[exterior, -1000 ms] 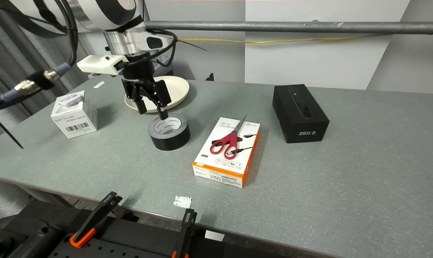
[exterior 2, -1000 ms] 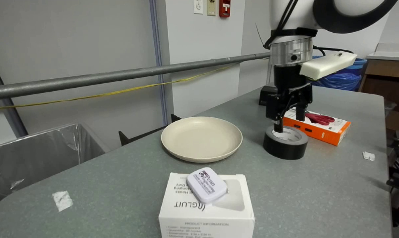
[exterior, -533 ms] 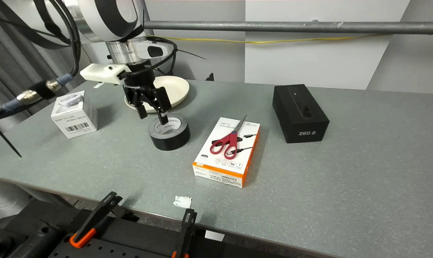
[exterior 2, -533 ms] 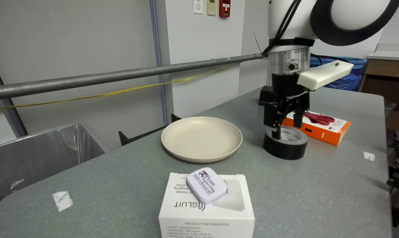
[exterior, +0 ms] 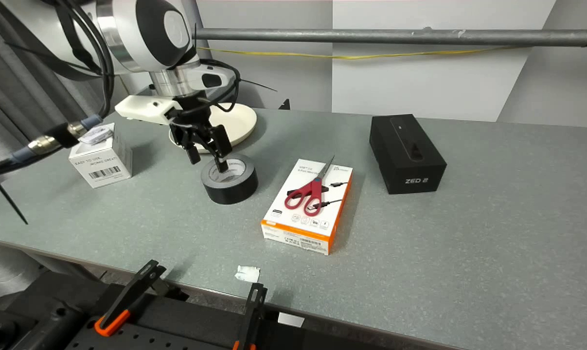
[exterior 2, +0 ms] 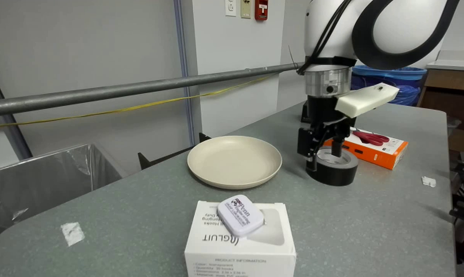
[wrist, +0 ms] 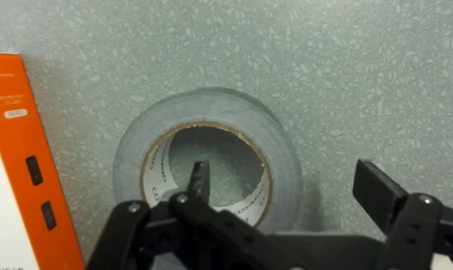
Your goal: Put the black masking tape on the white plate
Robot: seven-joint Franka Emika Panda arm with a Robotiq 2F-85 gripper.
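Observation:
The black masking tape, a ring-shaped roll, lies flat on the table in both exterior views and in the wrist view. The round cream-white plate stands beside it in both exterior views, bare inside and partly hidden by my gripper in one of them. My gripper is open and points down. It also shows in the exterior view and the wrist view. One finger is at the roll's hole. The other finger is outside the roll. The ring's wall lies between them.
A white box with an orange edge bearing red scissors stands close beside the roll. A black box stands farther off. A white printed box with a small white tin stands near the plate.
My gripper has moved down, and a little toward the plate side in an exterior view. The finger outside now stands beside the roll's outer edge. The tape and the plate have not moved.

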